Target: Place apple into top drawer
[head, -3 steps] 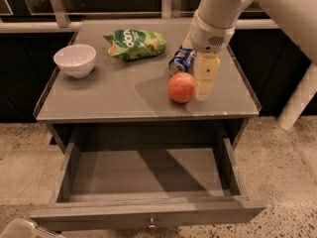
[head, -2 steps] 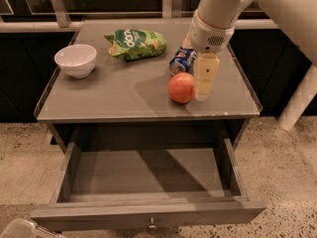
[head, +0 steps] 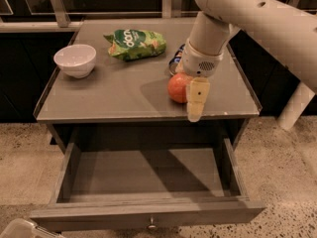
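Room: speckled stone floor (head: 282, 177) with dark cabinet fronts behind.
Surface: flat grey cabinet top (head: 114, 95) (everything loose sits on it).
Arm: large white robot arm (head: 257, 19) coming down from the upper right over the right half of the top.
Top drawer: wide, shallow grey wooden top drawer (head: 99, 216), pulled open below the top, small metal knob (head: 151, 226) on its front.
Bag: green crinkled snack bag (head: 134, 44), at the back centre.
Bowl: round white bowl (head: 75, 60), back left.
Gripper: cream two-finger gripper (head: 194, 102), just right of the apple; its hold cannot be told.
Apple: round orange-red apple (head: 177, 87), on the top near its front edge, above the drawer.
Can: blue soda can (head: 174, 66), behind the apple, largely hidden by the arm.
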Action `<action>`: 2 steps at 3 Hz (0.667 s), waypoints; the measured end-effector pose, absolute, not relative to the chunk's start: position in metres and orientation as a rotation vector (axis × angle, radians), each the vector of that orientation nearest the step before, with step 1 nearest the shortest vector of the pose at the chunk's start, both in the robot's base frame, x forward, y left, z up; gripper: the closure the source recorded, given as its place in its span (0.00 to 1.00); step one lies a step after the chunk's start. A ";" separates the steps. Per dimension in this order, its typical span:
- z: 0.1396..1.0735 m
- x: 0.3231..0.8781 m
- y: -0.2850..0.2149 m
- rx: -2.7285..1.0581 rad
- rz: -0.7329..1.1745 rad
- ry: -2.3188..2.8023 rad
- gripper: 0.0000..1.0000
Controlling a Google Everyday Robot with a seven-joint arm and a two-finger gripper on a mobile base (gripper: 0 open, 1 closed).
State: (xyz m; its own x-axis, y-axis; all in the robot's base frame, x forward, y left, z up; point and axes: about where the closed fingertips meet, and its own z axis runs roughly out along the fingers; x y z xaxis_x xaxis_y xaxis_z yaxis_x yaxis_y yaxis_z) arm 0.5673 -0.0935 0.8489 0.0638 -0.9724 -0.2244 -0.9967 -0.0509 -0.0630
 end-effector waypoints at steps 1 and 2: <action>0.849 0.567 -0.093 -2.135 0.179 2.014 0.00; 0.849 0.567 -0.093 -2.135 0.179 2.014 0.19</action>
State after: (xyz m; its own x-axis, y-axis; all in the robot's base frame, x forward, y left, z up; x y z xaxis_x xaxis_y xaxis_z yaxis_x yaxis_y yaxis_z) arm 0.5673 -0.0934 0.8489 0.0638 -0.9724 -0.2245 -0.9967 -0.0509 -0.0630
